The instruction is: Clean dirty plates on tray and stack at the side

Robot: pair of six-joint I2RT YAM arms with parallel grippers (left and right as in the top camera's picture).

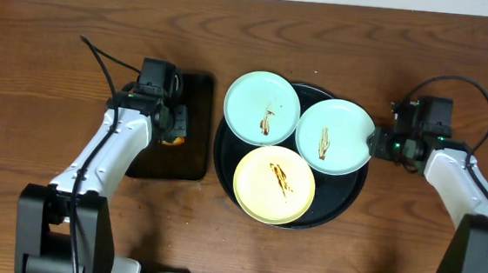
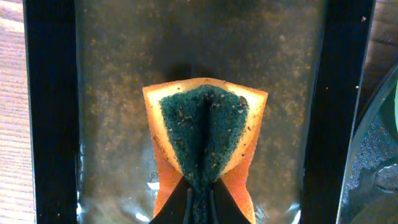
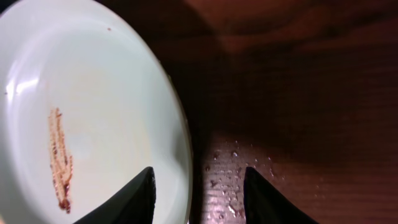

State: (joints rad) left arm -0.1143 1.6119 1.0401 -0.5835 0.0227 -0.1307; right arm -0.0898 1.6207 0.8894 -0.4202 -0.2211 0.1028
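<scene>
Left wrist view: left gripper (image 2: 199, 208) has its jaws pinched tight on the sponge (image 2: 205, 124), while right gripper (image 3: 198, 196) jaws sit spread wide, straddling the rim of a pale blue plate (image 3: 93, 112).

Overhead, light falls bright and even on the brown wooden tabletop (image 1: 53, 17), everything sharp, shadows faint. The right wrist view is dim, with soft glare on the pale blue round plate (image 3: 93, 112). The left wrist view's rectangular black tray (image 2: 199, 56) looks grainy.
</scene>
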